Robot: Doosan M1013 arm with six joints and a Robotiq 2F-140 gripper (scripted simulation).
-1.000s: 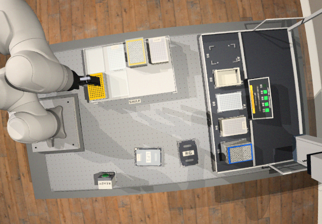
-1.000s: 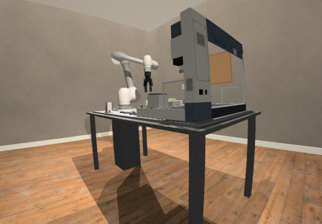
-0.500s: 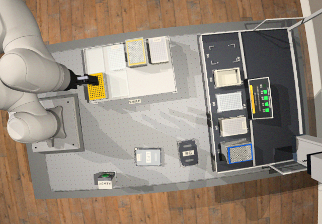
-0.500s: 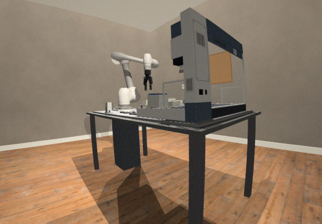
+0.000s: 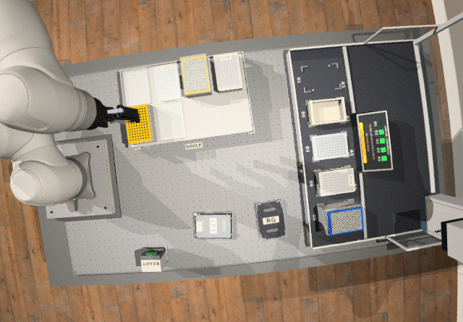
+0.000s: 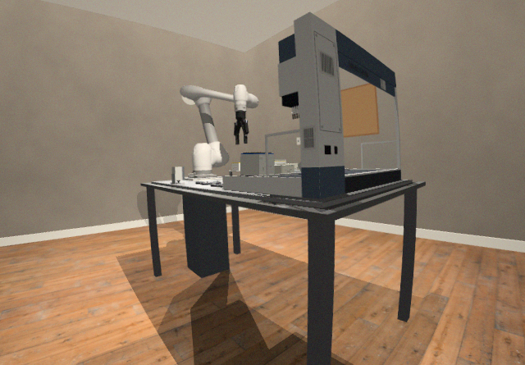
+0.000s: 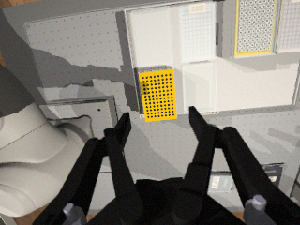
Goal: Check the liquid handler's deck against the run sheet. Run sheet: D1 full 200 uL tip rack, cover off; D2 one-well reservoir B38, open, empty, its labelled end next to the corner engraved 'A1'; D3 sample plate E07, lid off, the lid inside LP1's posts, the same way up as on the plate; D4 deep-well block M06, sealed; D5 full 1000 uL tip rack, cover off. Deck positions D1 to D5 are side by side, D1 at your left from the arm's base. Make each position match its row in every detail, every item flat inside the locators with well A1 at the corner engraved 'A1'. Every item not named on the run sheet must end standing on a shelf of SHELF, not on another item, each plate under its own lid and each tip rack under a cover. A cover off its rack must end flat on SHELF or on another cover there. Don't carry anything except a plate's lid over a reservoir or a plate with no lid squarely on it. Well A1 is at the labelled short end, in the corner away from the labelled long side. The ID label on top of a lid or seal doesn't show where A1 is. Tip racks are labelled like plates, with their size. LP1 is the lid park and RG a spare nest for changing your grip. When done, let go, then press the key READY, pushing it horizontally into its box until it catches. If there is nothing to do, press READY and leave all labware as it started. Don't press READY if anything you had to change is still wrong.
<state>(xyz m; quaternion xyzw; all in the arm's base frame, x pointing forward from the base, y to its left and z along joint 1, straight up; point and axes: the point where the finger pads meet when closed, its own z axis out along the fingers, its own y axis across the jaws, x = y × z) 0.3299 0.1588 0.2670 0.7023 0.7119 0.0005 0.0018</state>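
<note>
My gripper (image 5: 134, 114) (image 6: 240, 139) (image 7: 158, 117) is open and empty. It hangs high above the front left corner of SHELF, over a tip rack (image 5: 142, 132) (image 7: 159, 94) with a yellow top and dark holes. A yellow-rimmed tip rack (image 5: 194, 74) (image 7: 255, 25) stands at the back of SHELF. Deck position D1 (image 5: 320, 77) is bare. D2 holds an open cream reservoir (image 5: 325, 111). D3 holds a white well plate (image 5: 329, 145). D4 holds a pale block (image 5: 335, 181). D5 holds a blue-rimmed tip rack (image 5: 344, 219).
SHELF (image 5: 221, 118) also carries two white plates (image 5: 167, 82) (image 5: 227, 71) and clear flat covers (image 5: 171, 121). LP1 (image 5: 213, 225), the RG nest (image 5: 270, 220) and the READY key box (image 5: 150, 259) stand near the table's front. The handler's gantry (image 6: 316, 111) towers at the deck.
</note>
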